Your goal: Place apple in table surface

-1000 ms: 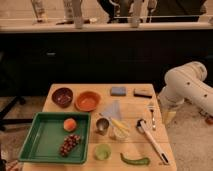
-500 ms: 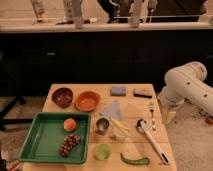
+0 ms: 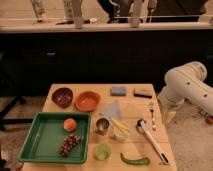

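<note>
Gripper [image 3: 168,116] hangs just off the tabletop's [image 3: 131,101] right edge, partly hidden under the white arm [image 3: 187,82]; its state cannot be told. Apple [image 3: 70,124] lies in the green tray [image 3: 46,141] at the near-left corner, beside the grapes [image 3: 70,144].

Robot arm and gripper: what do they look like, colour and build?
The arm is off-white, built of thick, rounded tubular segments with bulging joints; small dark dots show along it, but no cables can be made out. The gripper, a pale yellowish piece at its lower end, sits just beyond the right edge of the table surface.
</note>
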Robot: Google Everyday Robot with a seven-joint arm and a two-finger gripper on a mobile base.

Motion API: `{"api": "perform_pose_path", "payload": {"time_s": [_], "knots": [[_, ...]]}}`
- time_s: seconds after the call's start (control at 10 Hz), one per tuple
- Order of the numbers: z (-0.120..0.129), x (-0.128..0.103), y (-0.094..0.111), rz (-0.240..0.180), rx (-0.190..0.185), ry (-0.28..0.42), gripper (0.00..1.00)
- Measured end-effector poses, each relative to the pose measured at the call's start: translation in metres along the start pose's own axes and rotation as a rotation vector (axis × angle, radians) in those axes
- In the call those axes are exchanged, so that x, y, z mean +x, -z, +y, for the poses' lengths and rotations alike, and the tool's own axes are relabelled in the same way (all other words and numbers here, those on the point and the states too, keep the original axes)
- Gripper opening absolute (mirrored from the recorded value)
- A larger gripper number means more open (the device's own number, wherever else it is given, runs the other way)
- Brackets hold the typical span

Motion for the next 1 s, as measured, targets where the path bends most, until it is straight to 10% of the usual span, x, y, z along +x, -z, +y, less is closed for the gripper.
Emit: {"api": "perform_pose_path", "payload": {"time_s": [0.4, 1.0], "knots": [[-0.009, -0.018, 0.017, -0.008, 0.054, 0.134, 0.8], [-0.01, -0.158, 0.041, -0.065, 0.081, 0.608, 0.8]]}}
